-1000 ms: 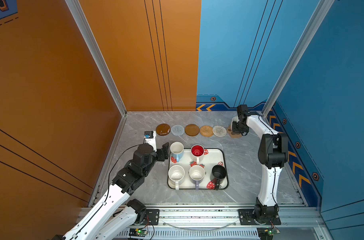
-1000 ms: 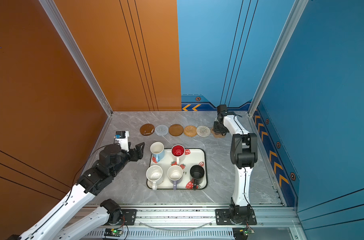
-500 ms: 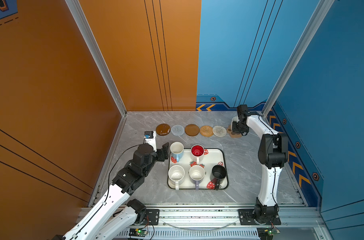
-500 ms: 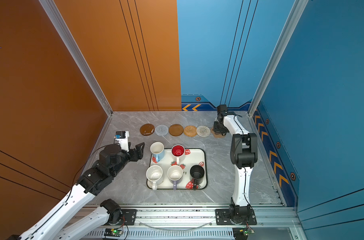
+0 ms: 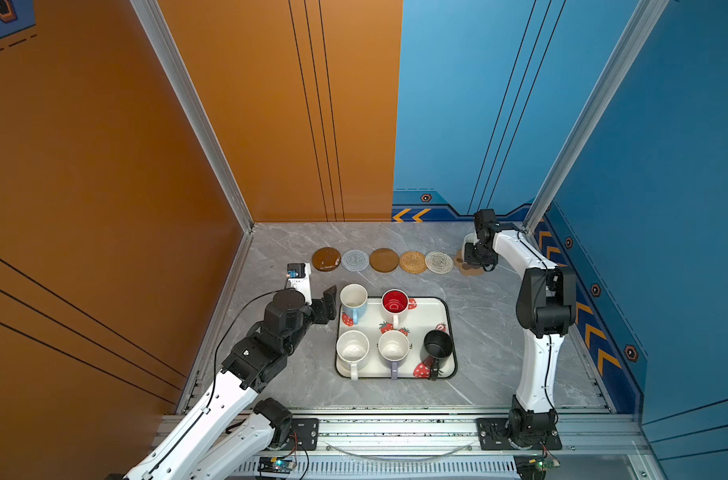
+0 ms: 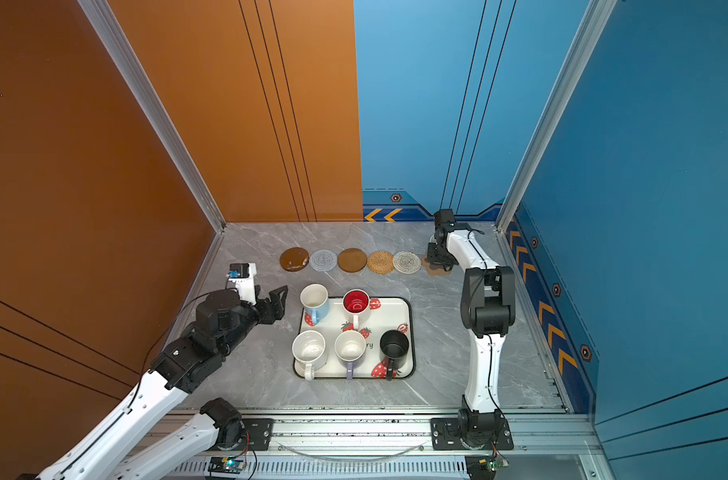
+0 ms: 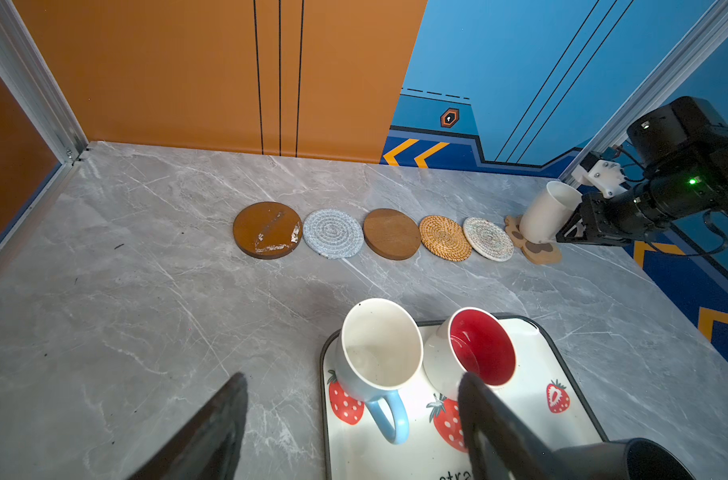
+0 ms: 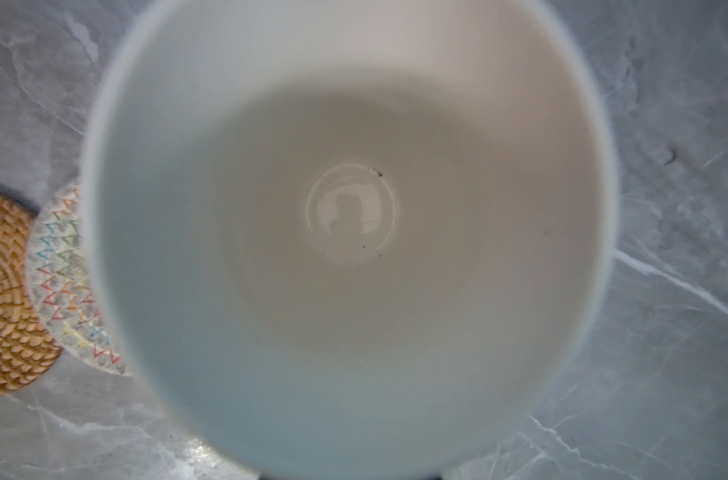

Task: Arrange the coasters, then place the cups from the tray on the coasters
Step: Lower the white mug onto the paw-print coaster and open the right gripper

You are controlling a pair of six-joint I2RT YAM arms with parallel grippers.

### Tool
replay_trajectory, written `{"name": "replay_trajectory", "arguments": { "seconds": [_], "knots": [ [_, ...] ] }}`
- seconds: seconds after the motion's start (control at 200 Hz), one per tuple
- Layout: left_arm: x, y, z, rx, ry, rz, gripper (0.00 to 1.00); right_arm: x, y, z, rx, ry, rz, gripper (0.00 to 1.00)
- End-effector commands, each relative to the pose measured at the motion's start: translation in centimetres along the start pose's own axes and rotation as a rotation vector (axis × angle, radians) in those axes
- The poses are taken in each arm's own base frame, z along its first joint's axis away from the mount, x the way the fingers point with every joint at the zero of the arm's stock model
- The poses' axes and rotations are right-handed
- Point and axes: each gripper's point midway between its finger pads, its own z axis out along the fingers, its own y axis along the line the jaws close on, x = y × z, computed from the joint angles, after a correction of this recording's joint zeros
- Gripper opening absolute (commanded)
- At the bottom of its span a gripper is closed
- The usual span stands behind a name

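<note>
Where the coaster row ends on the right: the cream cup point(image 7: 547, 212) stands on the paw-print coaster point(image 7: 538, 251).
Right tool point(image 7: 572, 232): low against the cream cup's side; whether it grips cannot be told.
Left tool point(image 6: 280, 305): jaws wide apart, holding nothing, over the counter point(image 5: 270, 249), just beside the light blue cup point(image 6: 314, 301).
Tray point(image 6: 389, 316): light blue cup and red-inside cup point(image 6: 356, 302) along the far edge; speckled white cup point(image 6: 309, 351), lavender cup point(image 6: 349, 348) and black cup point(image 6: 394, 345) along the near edge.
Coaster row, from the left: scuffed brown disc point(image 5: 325, 259), grey woven round point(image 5: 355, 260), plain brown disc point(image 5: 383, 260), rattan round point(image 5: 413, 262), pale woven round point(image 5: 439, 262).
</note>
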Motion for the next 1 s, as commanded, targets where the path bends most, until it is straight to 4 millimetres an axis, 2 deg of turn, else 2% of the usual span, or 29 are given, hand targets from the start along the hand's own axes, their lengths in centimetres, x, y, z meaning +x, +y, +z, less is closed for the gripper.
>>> {"name": "replay_trajectory", "arguments": {
  "seconds": [0.0, 0.105, 0.265, 0.406, 0.421, 0.481, 0.501, 0.596, 0.726, 0.866, 0.997],
  "knots": [
    [-0.3, 0.3, -0.3, -0.008, -0.006, -0.008, 0.80, 0.2, -0.4, 0.1, 0.004, 0.011, 0.007, 0.28],
    [-0.2, 0.3, -0.4, -0.008, -0.004, -0.007, 0.80, 0.3, -0.3, 0.1, 0.002, 0.012, 0.007, 0.35],
    [-0.2, 0.4, -0.4, -0.011, -0.005, -0.008, 0.80, 0.3, -0.4, -0.5, 0.000, 0.005, 0.009, 0.51],
    [-0.2, 0.4, -0.5, -0.010, -0.005, -0.008, 0.80, -0.3, -0.5, -2.1, -0.003, -0.029, 0.011, 0.55],
    [-0.2, 0.4, -0.5, -0.010, -0.005, -0.007, 0.80, 0.5, -0.7, -1.8, 0.002, -0.010, 0.011, 0.55],
    [-0.2, 0.5, -0.6, -0.014, -0.005, -0.007, 0.80, 0.7, -0.9, -2.0, 0.007, -0.009, 0.012, 0.57],
    [-0.1, 0.5, -0.6, -0.014, -0.003, -0.007, 0.80, 0.2, -1.0, -3.4, 0.001, -0.039, 0.017, 0.57],
    [-0.3, 0.6, -0.7, -0.014, -0.010, -0.009, 0.80, -0.1, -1.2, -5.2, -0.005, -0.071, 0.032, 0.59],
    [-0.1, 0.7, -0.8, -0.015, -0.007, -0.006, 0.80, -0.7, -0.8, -8.8, -0.034, -0.143, 0.055, 0.61],
    [0.0, 0.9, -1.2, -0.019, -0.009, -0.003, 0.80, -1.3, 0.9, -14.1, -0.024, -0.264, 0.030, 0.64],
    [-0.4, 0.9, -1.6, -0.014, -0.024, -0.011, 0.80, -0.8, 4.2, -19.0, -0.031, -0.363, -0.053, 0.70]
  ]
}}
